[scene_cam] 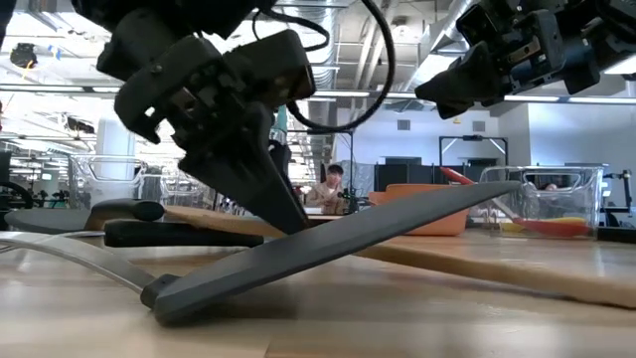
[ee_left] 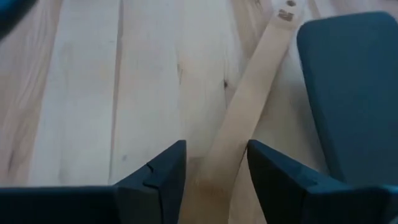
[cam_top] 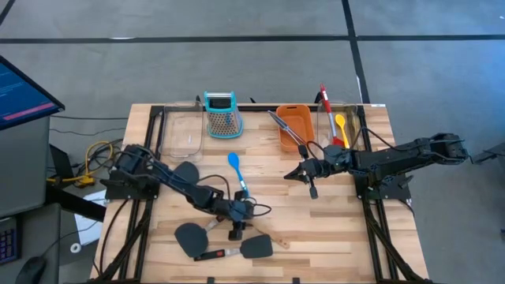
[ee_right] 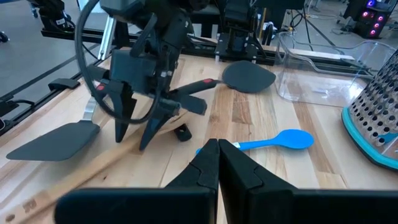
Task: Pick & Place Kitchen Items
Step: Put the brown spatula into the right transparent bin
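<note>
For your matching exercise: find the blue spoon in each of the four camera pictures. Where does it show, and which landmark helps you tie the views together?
High view: the blue spoon lies mid-table, in front of the box grater.
Low view: not visible.
Left wrist view: not clearly in the picture; only a wooden handle between the fingers.
Right wrist view: the blue spoon lies just beyond the gripper tips, near the grater.
Shared landmark: the box grater, close to the spoon's bowl.

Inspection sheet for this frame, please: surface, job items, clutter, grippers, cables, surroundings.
Surface: wooden table.
Job's things: blue spoon mid-table; black spatulas and wooden handle near front edge; red and yellow utensils in clear bin.
Clutter: grater, orange tub, at back.
Grippers: left gripper open, straddling the wooden handle; right gripper shut, empty, above table.
Cables: yellow cable beside table.
Surroundings: monitor; person seated behind.
</note>
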You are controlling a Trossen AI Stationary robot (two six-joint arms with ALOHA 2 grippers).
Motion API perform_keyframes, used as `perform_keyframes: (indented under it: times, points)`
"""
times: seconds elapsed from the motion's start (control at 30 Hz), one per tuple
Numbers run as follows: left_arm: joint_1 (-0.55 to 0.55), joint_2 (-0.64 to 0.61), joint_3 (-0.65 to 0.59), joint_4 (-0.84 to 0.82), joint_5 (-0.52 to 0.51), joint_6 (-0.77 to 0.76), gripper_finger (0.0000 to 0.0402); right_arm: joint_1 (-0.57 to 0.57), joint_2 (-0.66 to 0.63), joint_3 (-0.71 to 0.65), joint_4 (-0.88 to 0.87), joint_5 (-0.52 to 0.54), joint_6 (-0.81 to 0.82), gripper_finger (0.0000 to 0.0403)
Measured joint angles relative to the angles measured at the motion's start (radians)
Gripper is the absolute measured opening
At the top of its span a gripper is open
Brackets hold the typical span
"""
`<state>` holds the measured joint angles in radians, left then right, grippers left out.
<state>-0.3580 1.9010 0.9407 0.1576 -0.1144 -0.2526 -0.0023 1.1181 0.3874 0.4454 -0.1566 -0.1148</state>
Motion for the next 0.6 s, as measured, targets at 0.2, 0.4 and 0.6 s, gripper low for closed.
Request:
perform_keyframes:
  times: [0.2, 0.4, 0.6]
  points:
    - [0.001, 0.038, 0.007, 0.017, 0.011, -0.034, 0.0162, 0.0, 0.0, 0.0, -0.008, 0.0, 0.0, 0.0]
    - [0.001, 0.031, 0.006, 0.009, 0.015, -0.066, 0.0162, 0.0, 0.0, 0.0, -0.008, 0.0, -0.017, 0.0]
    - [0.006, 0.039, 0.006, -0.011, 0.029, -0.111, 0.0157, 0.0, 0.0, 0.0, -0.008, 0.0, -0.017, 0.0]
